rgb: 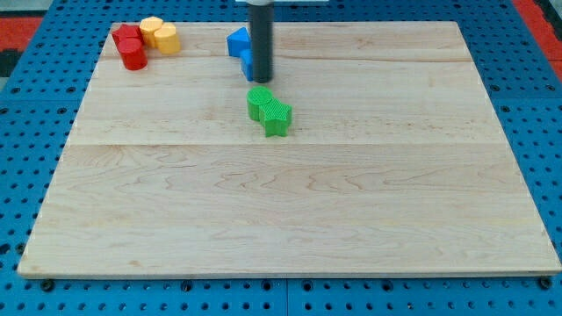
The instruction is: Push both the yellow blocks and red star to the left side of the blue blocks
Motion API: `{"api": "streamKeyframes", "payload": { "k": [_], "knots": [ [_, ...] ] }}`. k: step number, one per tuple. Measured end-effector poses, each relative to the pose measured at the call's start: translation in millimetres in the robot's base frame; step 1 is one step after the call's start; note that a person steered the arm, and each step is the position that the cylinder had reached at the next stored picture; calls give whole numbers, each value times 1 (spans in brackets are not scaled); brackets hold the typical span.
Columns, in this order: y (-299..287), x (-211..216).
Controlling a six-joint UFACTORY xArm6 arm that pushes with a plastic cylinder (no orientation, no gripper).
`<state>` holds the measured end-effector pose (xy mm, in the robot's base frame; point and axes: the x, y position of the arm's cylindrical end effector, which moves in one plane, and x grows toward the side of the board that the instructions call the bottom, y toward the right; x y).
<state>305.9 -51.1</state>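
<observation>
Camera view: tool tip (262, 79) touching blue blocks (239, 46).

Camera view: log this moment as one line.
tip at blue blocks | yellow blocks, red blocks top left | green blocks in front of tip

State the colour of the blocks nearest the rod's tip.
Blue, partly hidden behind my tip; the camera view shows it.

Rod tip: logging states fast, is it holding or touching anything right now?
My tip: no hand, holds nothing; against the blue blocks, just behind the green blocks.
</observation>
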Motion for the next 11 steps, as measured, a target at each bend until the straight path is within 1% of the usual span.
{"api": "streamKeyframes", "payload": {
  "k": [1,2,3,4,5,6,7,8,9,10,11],
  "knots": [
    [-18,-27],
    [-49,-12],
    [-116,-24],
    [-157,32],
    [-252,56],
    [-253,19],
    [-224,-65],
    [-206,-110],
    [-177,-114],
    [-165,-113],
    [-160,-101]
  ]
}}
